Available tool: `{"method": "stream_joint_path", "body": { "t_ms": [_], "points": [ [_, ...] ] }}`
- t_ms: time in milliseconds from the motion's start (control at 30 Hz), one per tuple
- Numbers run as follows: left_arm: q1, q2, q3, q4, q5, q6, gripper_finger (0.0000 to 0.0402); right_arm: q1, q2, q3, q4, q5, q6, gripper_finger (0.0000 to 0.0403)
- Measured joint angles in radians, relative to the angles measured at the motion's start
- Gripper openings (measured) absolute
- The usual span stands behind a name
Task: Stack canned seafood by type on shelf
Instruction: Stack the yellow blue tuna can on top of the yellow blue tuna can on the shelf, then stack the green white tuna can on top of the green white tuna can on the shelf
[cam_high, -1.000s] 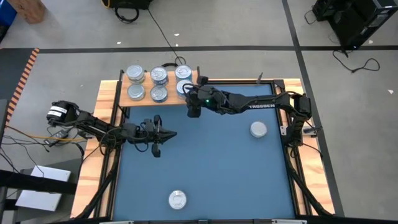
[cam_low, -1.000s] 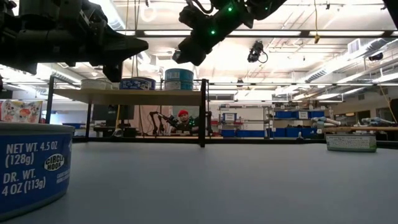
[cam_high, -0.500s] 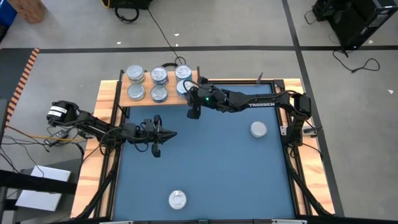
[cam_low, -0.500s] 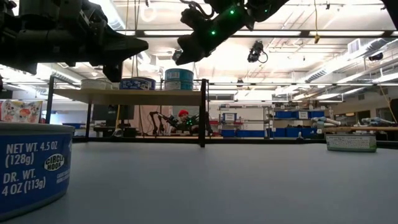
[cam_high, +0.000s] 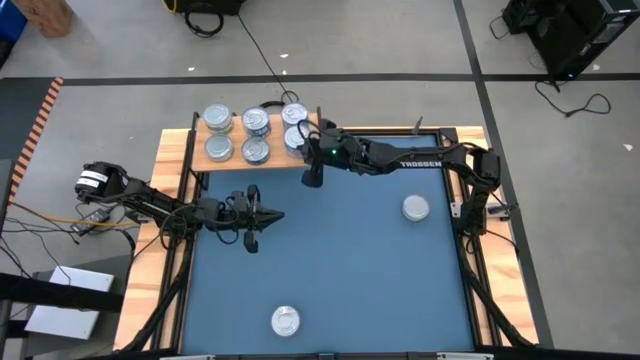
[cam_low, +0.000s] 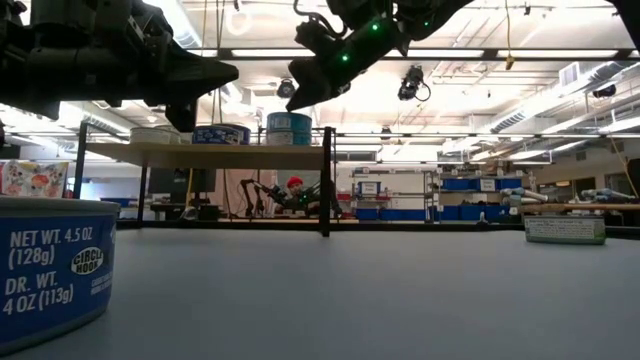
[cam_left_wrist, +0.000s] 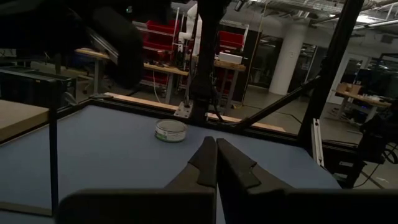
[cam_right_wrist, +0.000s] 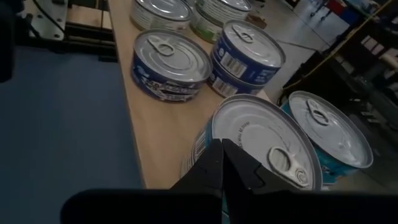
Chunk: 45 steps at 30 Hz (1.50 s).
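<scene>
Cans on shelf: more than six tins of canned seafood (cam_high: 250, 135) stand in two rows on the board, silvery lids up; in the right wrist view some show dark blue labels, one a teal side, and the one at the far right looks set on another tin.
Shelf: shelf (cam_high: 231, 152) of light wood on thin black legs, at the far left corner of the tabletop; in the low view it stands raised above the blue surface.
Loose can, right: one tin (cam_high: 416, 208) lies alone on the right part of the tabletop, well apart from the shelf.
Loose can, near: another tin (cam_high: 286, 320) sits at the near edge, left of centre; in the low view its blue label fills the near left corner.
Right gripper: right gripper (cam_high: 312, 177) hangs over the shelf's right end, fingers pressed together and holding nothing.
Left gripper: left gripper (cam_high: 279, 215) waits over the left part of the tabletop, fingers pressed together, empty.
Tabletop: tabletop (cam_high: 350, 280) is blue with a light wooden border.
</scene>
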Motion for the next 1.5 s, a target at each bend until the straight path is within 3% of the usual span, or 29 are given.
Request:
{"method": "stream_joint_path", "body": {
  "t_ms": [400, 600, 833, 1133, 1367, 1500],
  "points": [
    [0.0, 0.0, 0.0, -0.005, 0.0, 0.0, 0.0005, 0.115, -0.008, 0.056, -0.027, 0.098, -0.084, 0.0002],
    [0.0, 0.0, 0.0, -0.006, 0.0, 0.009, 0.0005, 0.158, -0.018, 0.057, -0.074, 0.197, -0.086, 0.0001],
    [0.0, 0.0, 0.0, -0.006, 0.005, 0.025, 0.0005, 0.193, -0.103, 0.058, -0.18, 0.135, 0.053, 0.0],
    [0.0, 0.0, 0.001, 0.028, 0.006, 0.079, 0.0005, 0.285, -0.22, 0.04, -0.58, 0.101, 0.308, 0.0],
    [0.037, 0.0, 0.011, 0.054, 0.016, 0.091, 0.0005, 0.379, -0.273, -0.105, -0.743, 0.088, 0.514, 0.0],
    [0.079, 0.0, 0.04, 0.028, 0.106, 0.1, 0.0005, 0.422, -0.318, -0.233, -0.748, 0.041, 0.635, 0.0]
  ]
}}
